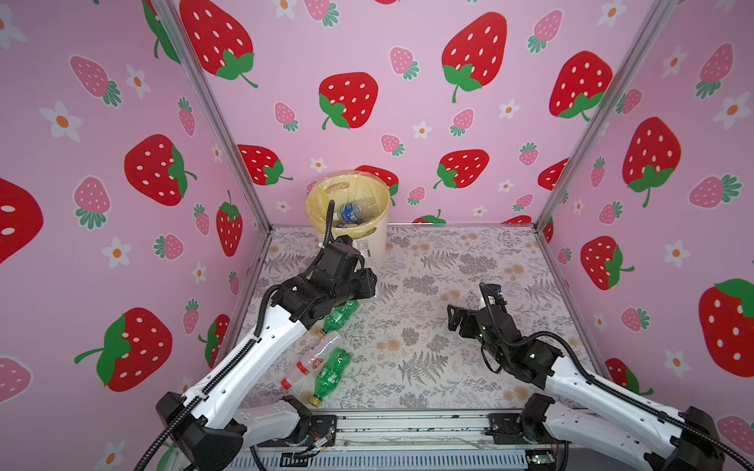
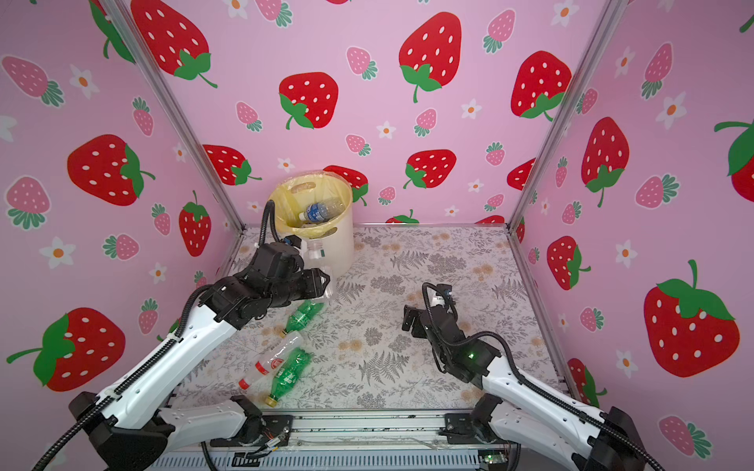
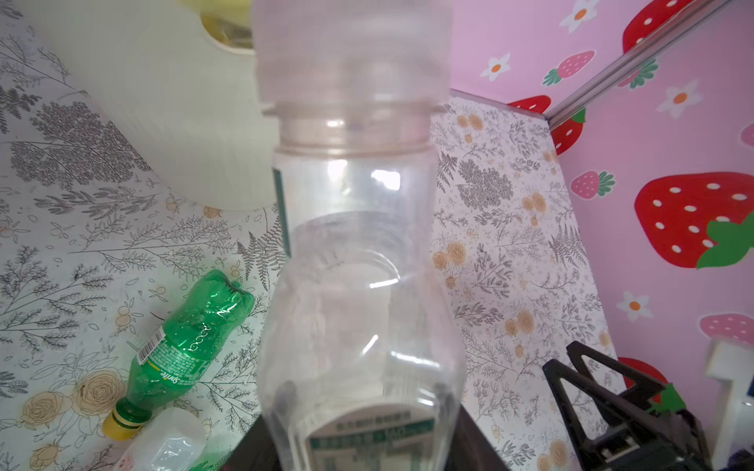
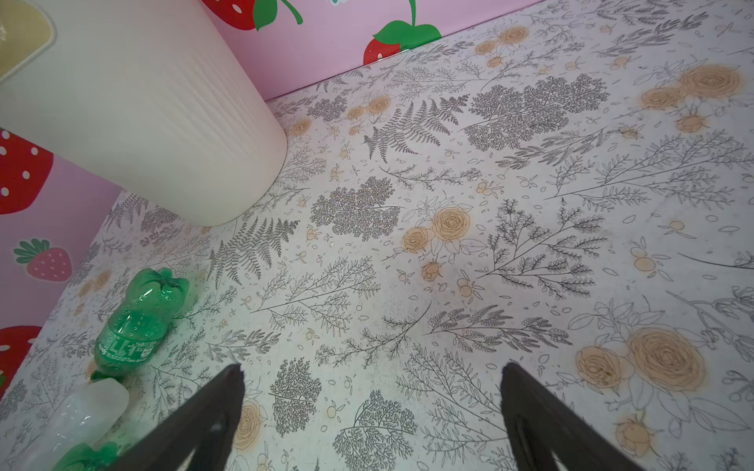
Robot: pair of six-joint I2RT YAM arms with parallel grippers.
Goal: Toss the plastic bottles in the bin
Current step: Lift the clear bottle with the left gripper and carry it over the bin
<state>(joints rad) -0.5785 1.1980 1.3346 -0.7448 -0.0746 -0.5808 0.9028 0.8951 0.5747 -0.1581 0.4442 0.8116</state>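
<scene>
My left gripper (image 3: 363, 401) is shut on the base of a clear plastic bottle (image 3: 359, 244) with a pale cap and a green-edged label. The bottle hangs above the table against the near side of the bin (image 1: 377, 238), cap toward it, and shows in both top views (image 1: 363, 250) (image 2: 315, 250). The cream ribbed bin with its yellowish liner (image 2: 344, 244) holds a blue-labelled bottle (image 1: 351, 211). Two green bottles (image 1: 340, 316) (image 1: 332, 373) and a clear red-labelled one (image 1: 312, 359) lie on the table under my left arm. My right gripper (image 1: 455, 318) (image 4: 371, 375) hovers open over bare table.
Pink strawberry walls with metal corner posts (image 1: 571, 163) close in the floral table (image 1: 428, 326) on three sides. The bin stands in the back left corner. A metal rail (image 1: 408, 428) runs along the front edge between the arm bases.
</scene>
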